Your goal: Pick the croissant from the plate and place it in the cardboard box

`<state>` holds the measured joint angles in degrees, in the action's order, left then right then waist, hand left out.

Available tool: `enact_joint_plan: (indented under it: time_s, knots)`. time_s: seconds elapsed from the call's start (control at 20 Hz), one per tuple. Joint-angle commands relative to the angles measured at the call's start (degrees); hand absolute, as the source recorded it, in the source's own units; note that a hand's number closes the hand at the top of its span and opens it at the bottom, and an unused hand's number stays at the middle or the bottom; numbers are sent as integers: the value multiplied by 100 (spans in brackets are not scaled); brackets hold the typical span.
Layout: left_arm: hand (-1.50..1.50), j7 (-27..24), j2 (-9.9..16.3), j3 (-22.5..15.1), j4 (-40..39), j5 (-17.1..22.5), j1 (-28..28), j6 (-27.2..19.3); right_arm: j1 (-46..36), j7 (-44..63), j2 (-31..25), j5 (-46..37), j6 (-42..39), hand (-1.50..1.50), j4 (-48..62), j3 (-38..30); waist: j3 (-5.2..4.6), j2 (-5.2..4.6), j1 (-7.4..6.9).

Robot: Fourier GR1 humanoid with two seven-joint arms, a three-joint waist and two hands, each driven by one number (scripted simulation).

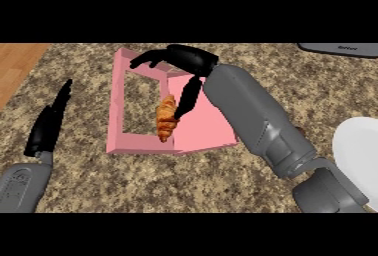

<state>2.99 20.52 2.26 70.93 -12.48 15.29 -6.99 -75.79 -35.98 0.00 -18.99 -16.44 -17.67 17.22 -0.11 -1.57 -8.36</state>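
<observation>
A golden croissant (167,119) lies lengthwise in the pink open-topped box (118,115), along the fold in the box's middle. My right hand (181,57) hovers over the box's far end, its fingers spread. One long finger (189,97) points down beside the croissant's upper end; I cannot tell whether it touches. The right forearm (255,122) crosses the box's right side and hides part of it. The white plate (359,150) sits at the right edge with nothing showing on it. My left hand (48,125) rests open at the left, fingers up.
A grey flat object (343,48) lies at the top right corner. The speckled stone counter (184,185) ends at a wooden strip (18,57) at the top left. Bare counter shows in front of the box.
</observation>
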Motion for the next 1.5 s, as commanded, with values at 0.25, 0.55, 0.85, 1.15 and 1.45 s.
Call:
enact_joint_plan:
  time_s: [0.25,0.55,0.85,1.15,1.45]
  knots:
    - [0,-27,98,128,-12,30,-82,46,-151,107,0,1532,-75,-150,3,-611,3,9,147]
    - [0,117,-45,116,299,63,-254,-45,-534,-150,-346,1789,-799,-150,586,-1238,9,-40,303]
    - [0,117,-54,144,305,64,-225,-48,-526,-204,-1091,1785,-1138,-150,965,-1375,11,-92,273]
    - [0,-17,-37,122,346,-31,-199,-118,-338,-485,-1769,1698,-1440,-150,1034,-1355,19,-201,155]
    - [0,91,-29,104,403,27,-68,-3,-347,-562,-2283,1508,-1766,-150,938,-1195,31,-255,69]
